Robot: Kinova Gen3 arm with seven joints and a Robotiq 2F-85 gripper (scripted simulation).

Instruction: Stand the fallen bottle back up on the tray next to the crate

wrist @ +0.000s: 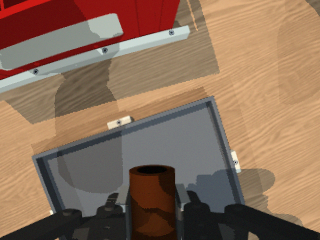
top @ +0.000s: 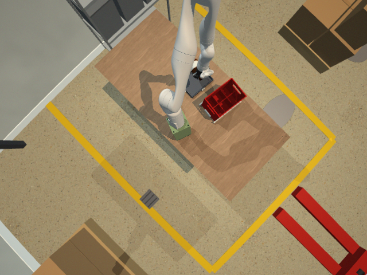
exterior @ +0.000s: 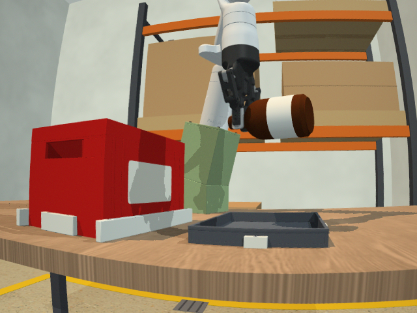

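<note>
The brown bottle, white-banded, is tilted near horizontal above the worktop's edge region. The jaws grasp its neck.

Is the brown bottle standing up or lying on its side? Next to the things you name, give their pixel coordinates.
On its side: the gripper [exterior: 240, 126] [wrist: 152, 199] holds the bottle [exterior: 279, 117] [wrist: 152, 200] by its neck above the tray [exterior: 286, 237] [wrist: 165, 150], its body stretching sideways.

brown bottle with white band, red crate, seemingly dark grey tray, wood-grained tabletop
</note>
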